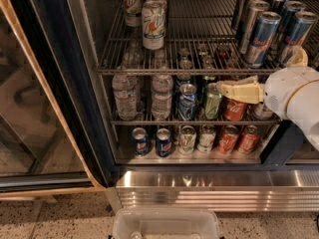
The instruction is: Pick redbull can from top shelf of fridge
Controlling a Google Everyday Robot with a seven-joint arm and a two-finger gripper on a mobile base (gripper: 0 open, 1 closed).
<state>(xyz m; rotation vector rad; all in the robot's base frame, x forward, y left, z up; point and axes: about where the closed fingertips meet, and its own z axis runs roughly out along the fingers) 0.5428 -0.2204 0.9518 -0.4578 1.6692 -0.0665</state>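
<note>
The fridge (89,108) stands open. Its top shelf (194,39) is a wire rack. Two redbull cans, blue and silver, stand at its right front: one (261,38) and another (295,34) beside it. Plainer grey slim cans (246,11) stand in rows behind them. My gripper (235,90), cream-coloured on a white arm (294,96), is in front of the middle shelf at the right. It points into the fridge, its open fingers spread left and right, the right one in front of a redbull can, holding nothing that I can see.
White-green tall cans (152,20) stand at the top shelf's left. Water bottles (124,93) and soda cans (187,101) fill the middle shelf, more cans (164,141) the bottom. The glass door (35,108) hangs open at left. A clear plastic bin (167,224) sits on the floor.
</note>
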